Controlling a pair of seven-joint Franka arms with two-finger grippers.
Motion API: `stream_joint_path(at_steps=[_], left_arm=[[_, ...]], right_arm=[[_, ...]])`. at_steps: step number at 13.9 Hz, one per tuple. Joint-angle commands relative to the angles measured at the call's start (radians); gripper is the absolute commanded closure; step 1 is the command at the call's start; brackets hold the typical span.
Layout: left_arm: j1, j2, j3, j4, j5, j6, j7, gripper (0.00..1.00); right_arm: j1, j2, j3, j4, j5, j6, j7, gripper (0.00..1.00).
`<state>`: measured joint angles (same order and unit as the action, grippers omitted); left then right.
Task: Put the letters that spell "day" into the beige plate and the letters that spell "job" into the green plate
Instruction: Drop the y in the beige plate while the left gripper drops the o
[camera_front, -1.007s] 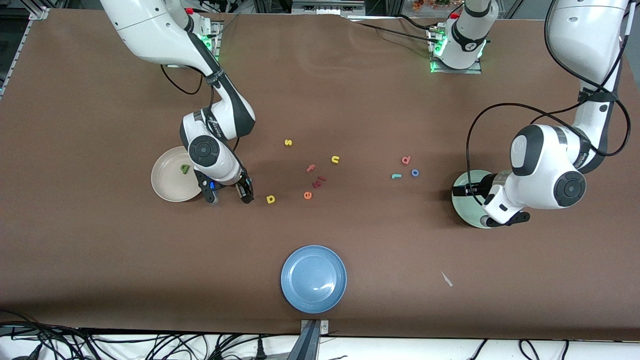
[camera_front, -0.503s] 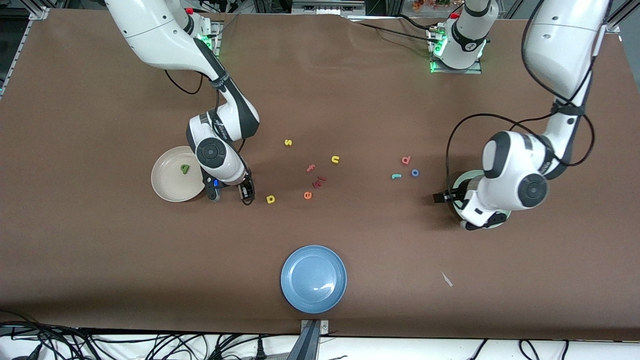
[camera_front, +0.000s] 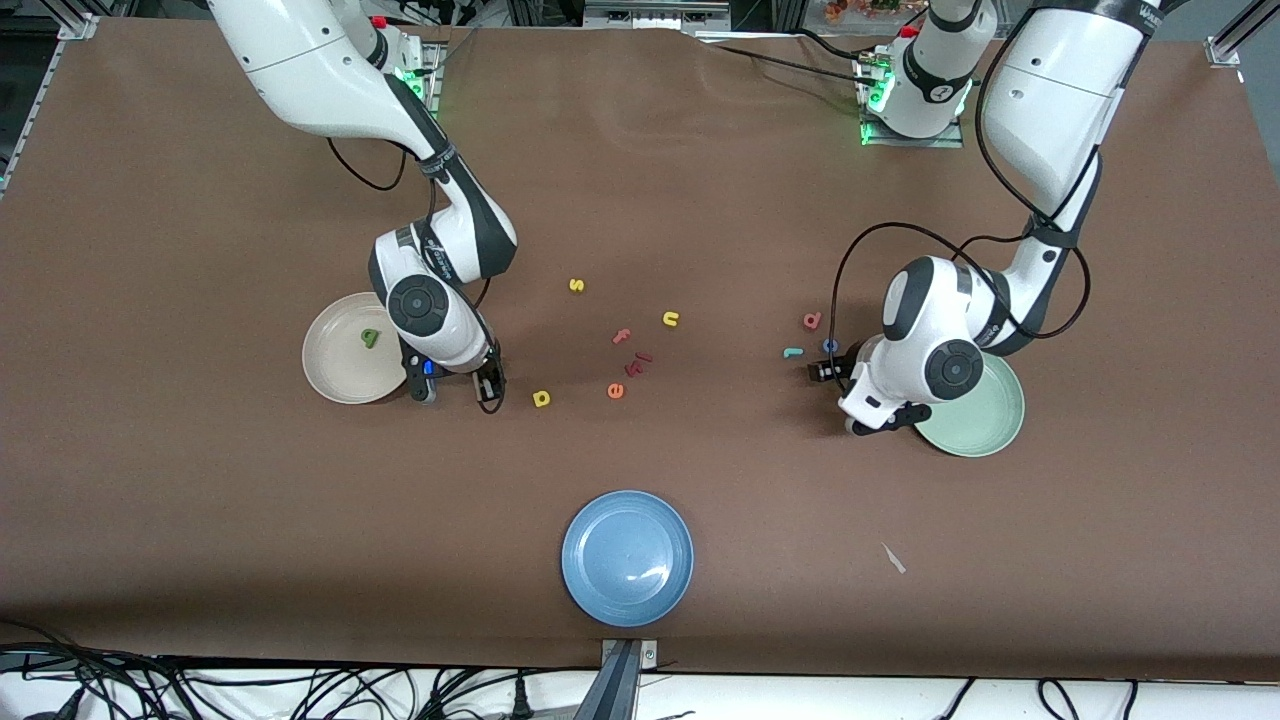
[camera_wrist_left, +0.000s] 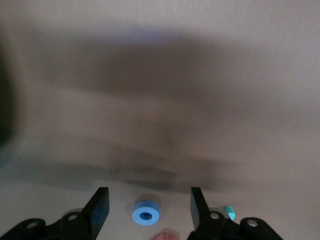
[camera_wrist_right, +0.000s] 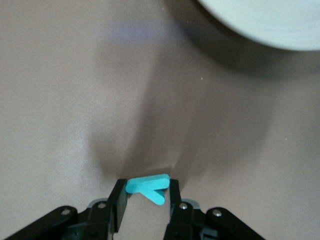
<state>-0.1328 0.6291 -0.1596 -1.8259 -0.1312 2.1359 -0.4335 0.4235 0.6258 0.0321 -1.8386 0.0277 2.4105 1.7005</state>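
Observation:
My right gripper (camera_wrist_right: 146, 197) is down at the table beside the beige plate (camera_front: 335, 372), shut on the teal "y" (camera_wrist_right: 145, 184), whose ends touch both fingers. In the front view that gripper (camera_front: 488, 390) hides the "y". The green "a" (camera_front: 371, 338) lies in the beige plate, and the yellow "d" (camera_front: 541, 398) lies on the table close by. My left gripper (camera_wrist_left: 148, 196) is open over the blue "o" (camera_wrist_left: 146, 214), which shows between its fingers. The pinkish "b" (camera_front: 812, 320) and teal "j" (camera_front: 793, 352) lie beside the "o" (camera_front: 830, 345). The green plate (camera_front: 975, 420) holds nothing.
A blue plate (camera_front: 627, 557) sits near the front edge. In the middle lie a yellow "s" (camera_front: 576, 285), a yellow "n" (camera_front: 670, 319), a pink "f" (camera_front: 622, 336), dark red pieces (camera_front: 638, 362) and an orange "e" (camera_front: 615, 390). A white scrap (camera_front: 893, 558) lies nearer the camera.
My right gripper's fingers have closed onto the teal "y". My left arm has swung off the green plate to the "o", uncovering the plate, and its fingers have narrowed a little.

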Motion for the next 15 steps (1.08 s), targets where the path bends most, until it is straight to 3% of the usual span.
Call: stream_joint_path(at_steps=[1, 5, 8, 10, 12, 15], left_arm=[[0.001, -0.046, -0.008, -0.079, -0.03, 0.012, 0.005, 0.36], [-0.001, -0.052, -0.009, -0.092, -0.03, 0.004, -0.005, 0.41], [-0.001, -0.052, -0.009, -0.099, -0.03, 0.004, -0.007, 0.48], [-0.001, -0.052, -0.009, -0.099, -0.03, 0.003, -0.008, 0.57], [-0.002, -0.052, -0.009, -0.099, -0.03, 0.001, -0.008, 0.73], [-0.002, -0.054, -0.009, -0.098, -0.027, -0.004, -0.008, 0.85]], right_arm=[[0.011, -0.049, -0.03, 0.012, -0.02, -0.031, 0.002, 0.76], [0.009, -0.144, -0.107, 0.013, -0.042, -0.204, -0.19, 0.76], [0.006, -0.187, -0.205, 0.01, -0.04, -0.301, -0.394, 0.76], [0.006, -0.192, -0.257, -0.008, -0.04, -0.304, -0.507, 0.76], [0.004, -0.19, -0.311, -0.04, -0.035, -0.301, -0.628, 0.76], [0.0, -0.172, -0.328, -0.091, -0.034, -0.277, -0.667, 0.75]])
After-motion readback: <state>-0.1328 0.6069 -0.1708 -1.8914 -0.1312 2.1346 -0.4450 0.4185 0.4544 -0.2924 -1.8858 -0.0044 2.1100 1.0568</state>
